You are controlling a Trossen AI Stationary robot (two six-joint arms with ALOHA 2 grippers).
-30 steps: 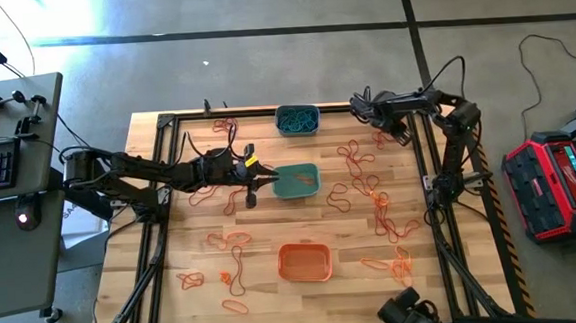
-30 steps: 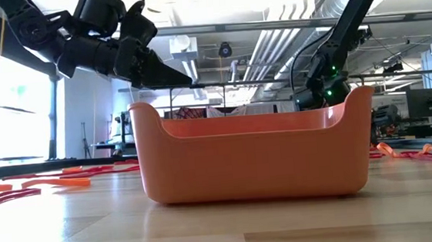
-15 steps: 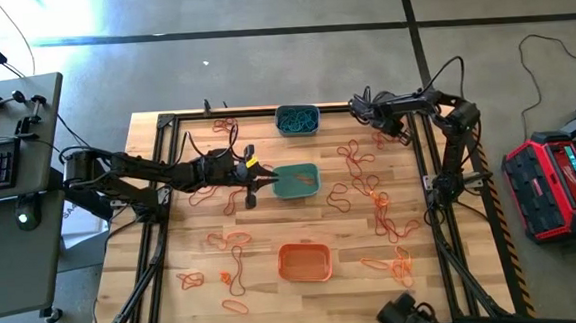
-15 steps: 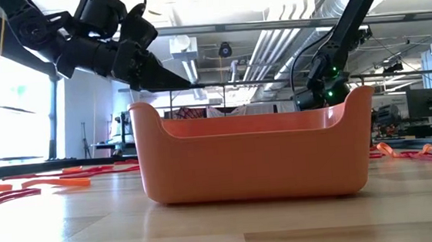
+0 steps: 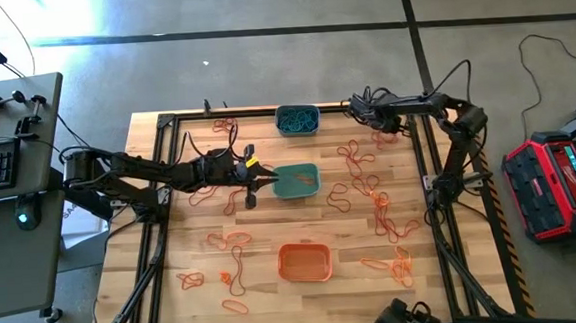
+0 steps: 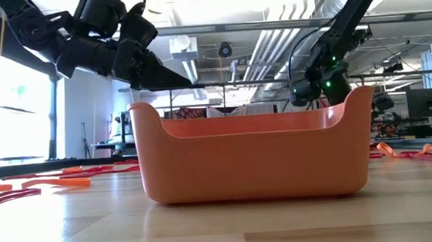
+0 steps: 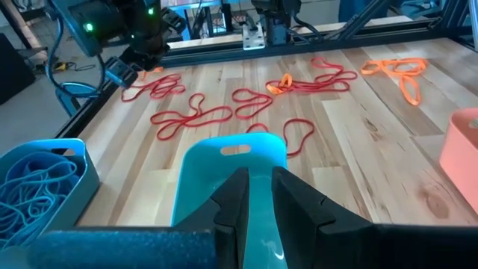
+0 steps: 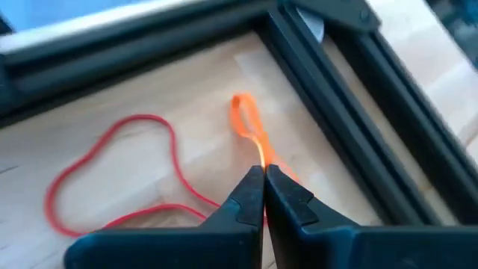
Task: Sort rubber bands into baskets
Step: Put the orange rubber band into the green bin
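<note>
My right gripper (image 5: pixel 367 115) is at the table's far right corner, shut on an orange rubber band (image 8: pixel 243 119); a red band (image 8: pixel 112 168) lies flat beside it. My left gripper (image 7: pixel 255 196) hovers at the left end of the teal-green basket (image 5: pixel 296 181). Its fingers stand a narrow gap apart and teal shows between them. I cannot tell whether it touches the basket. The grey-blue basket (image 5: pixel 296 119), holding blue bands, stands at the far edge. The orange basket (image 5: pixel 304 263) stands near the front. Red and orange bands lie scattered on the wood. My right gripper pinches the orange band's near end (image 8: pixel 261 158) between its two fingertips. The fingers slant down toward the table. The band runs forward from the tips to its far loop (image 8: pixel 240 112); whether that loop rests on the wood I cannot tell.
A black metal frame (image 8: pixel 328 82) borders the table right beside the held band. Loose bands lie thick along the right side (image 5: pixel 381 211) and at the front left (image 5: pixel 230 275). A keyboard desk (image 5: pixel 8 169) stands left of the table.
My right gripper has risen a little at the far right corner and rolled about its own axis. My left arm has kept still over the teal-green basket.
</note>
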